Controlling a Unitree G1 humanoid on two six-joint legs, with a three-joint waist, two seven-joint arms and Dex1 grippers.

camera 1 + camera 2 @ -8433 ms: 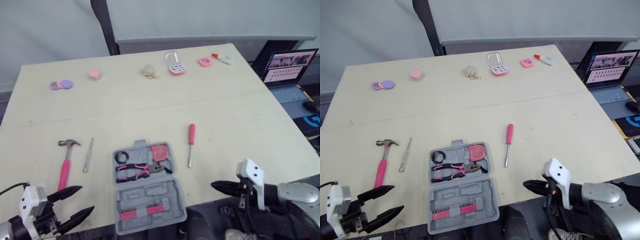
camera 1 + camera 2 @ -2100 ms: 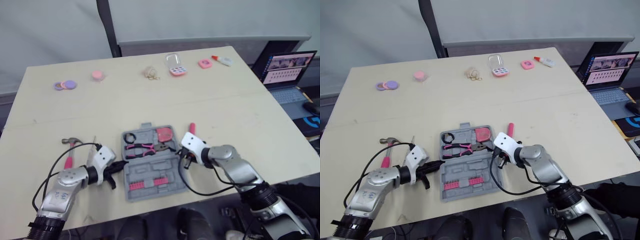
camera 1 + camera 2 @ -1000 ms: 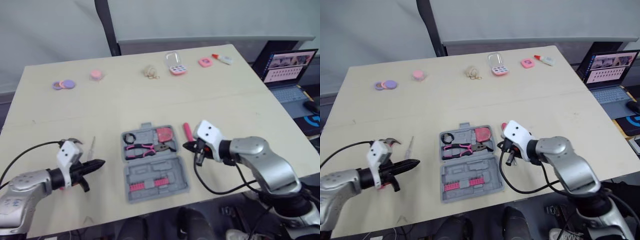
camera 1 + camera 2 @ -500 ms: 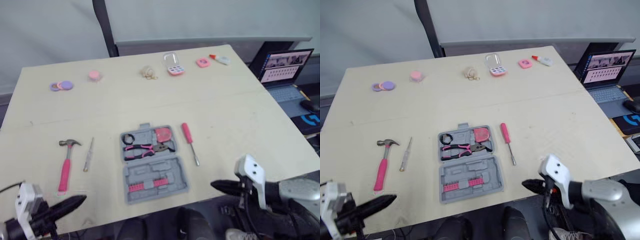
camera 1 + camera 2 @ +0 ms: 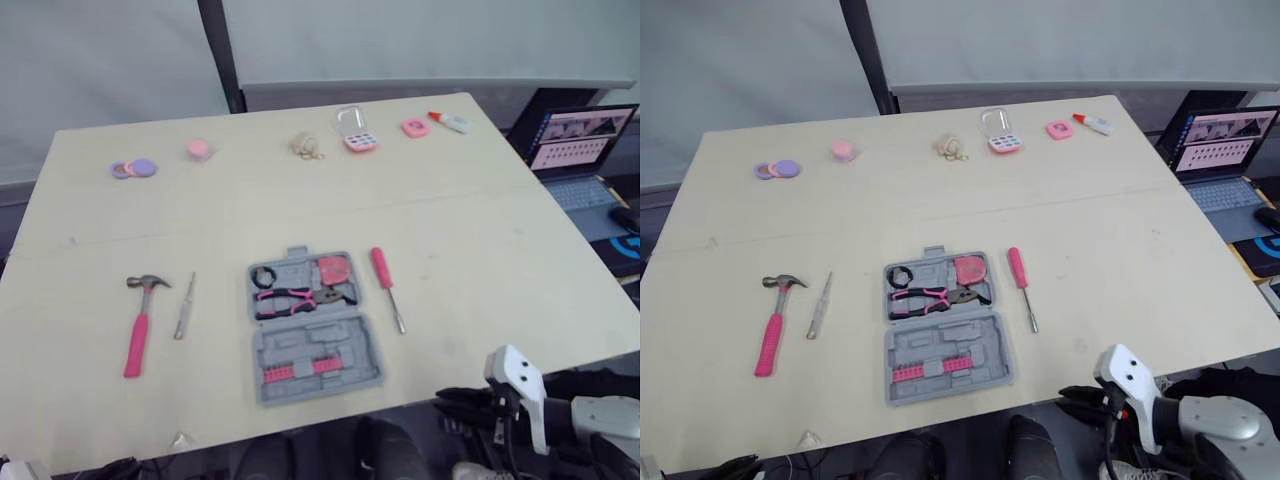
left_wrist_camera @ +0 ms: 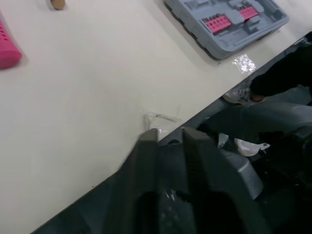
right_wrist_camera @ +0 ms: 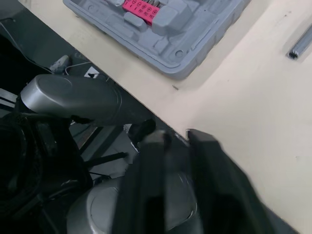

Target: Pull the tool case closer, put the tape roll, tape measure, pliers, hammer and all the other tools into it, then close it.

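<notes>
Standing nearby, I saw the open grey plastic tool case [image 5: 312,325] lying near the cream table's [image 5: 480,250] front edge. The left gripper [image 6: 168,134] and right gripper [image 7: 176,134] hung above that edge, apart from the case, each pinched together and empty.

My view: beige worktop [image 5: 480,240], grey wall [image 5: 100,50] behind its far edge, dark post [image 5: 215,50], open laptop [image 5: 580,140] off its right edge.

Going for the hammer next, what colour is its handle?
The hammer has a pink handle and dark metal head; clearest in the left eye view.
</notes>
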